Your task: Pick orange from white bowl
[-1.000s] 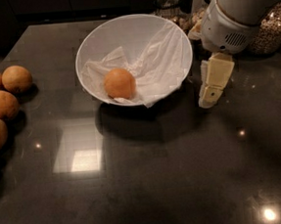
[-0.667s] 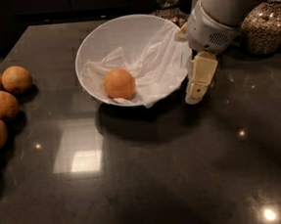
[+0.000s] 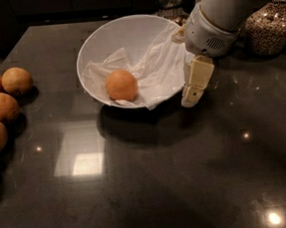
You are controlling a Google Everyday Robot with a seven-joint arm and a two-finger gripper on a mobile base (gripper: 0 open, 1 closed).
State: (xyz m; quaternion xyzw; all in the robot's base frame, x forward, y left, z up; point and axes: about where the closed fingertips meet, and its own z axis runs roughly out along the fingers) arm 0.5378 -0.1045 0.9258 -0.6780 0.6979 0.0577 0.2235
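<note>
hanging just outside white bowl (image 3: 95,42), claw (image 3: 191,97) is apart from orange (image 3: 121,85).

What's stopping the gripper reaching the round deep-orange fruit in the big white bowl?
Likely nothing, so yes: the gripper hangs outside the right rim of the white bowl; the orange lies uncovered on tissue.

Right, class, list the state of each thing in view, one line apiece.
white bowl: upright, lined with crumpled tissue.
orange: lying on the tissue in the bowl, ungrasped.
gripper: pointing down outside the bowl's right rim.
paler oranges: loose on the counter, left.
glass jar: upright, grain-filled.
</note>
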